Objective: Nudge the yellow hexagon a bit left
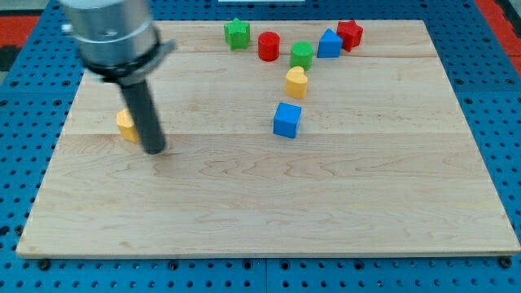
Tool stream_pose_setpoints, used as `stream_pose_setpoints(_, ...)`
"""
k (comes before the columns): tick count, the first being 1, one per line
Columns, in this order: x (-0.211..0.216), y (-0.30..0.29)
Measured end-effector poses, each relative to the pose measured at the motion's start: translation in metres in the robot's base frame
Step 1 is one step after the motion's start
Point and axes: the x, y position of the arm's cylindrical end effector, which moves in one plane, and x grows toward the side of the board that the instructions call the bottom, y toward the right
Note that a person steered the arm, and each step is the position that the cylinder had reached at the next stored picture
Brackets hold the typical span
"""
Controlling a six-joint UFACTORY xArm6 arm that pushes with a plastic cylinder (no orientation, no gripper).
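Observation:
The yellow hexagon (124, 124) lies on the wooden board (269, 203) at the view's left, partly hidden behind the dark rod. My tip (155, 150) rests on the board just right of the hexagon and slightly below it, touching or nearly touching its right side. The rod rises from the tip to the grey arm housing (110, 32) at the view's top left.
A yellow heart-like block (296, 82) and a blue cube (286, 120) sit near the middle. A green star (237, 33), red cylinder (269, 45), green cylinder (302, 54), blue block (329, 43) and red star (350, 33) line the top.

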Motion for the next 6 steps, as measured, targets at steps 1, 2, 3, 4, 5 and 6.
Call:
stream_pose_setpoints(1,-0.031,-0.017)
stream_pose_setpoints(2,-0.037,0.017)
stream_pose_setpoints(3,-0.055,0.053)
stream_pose_setpoints(4,-0.071,0.021)
stream_pose_setpoints(5,-0.069,0.009)
stream_pose_setpoints(6,-0.053,0.012)
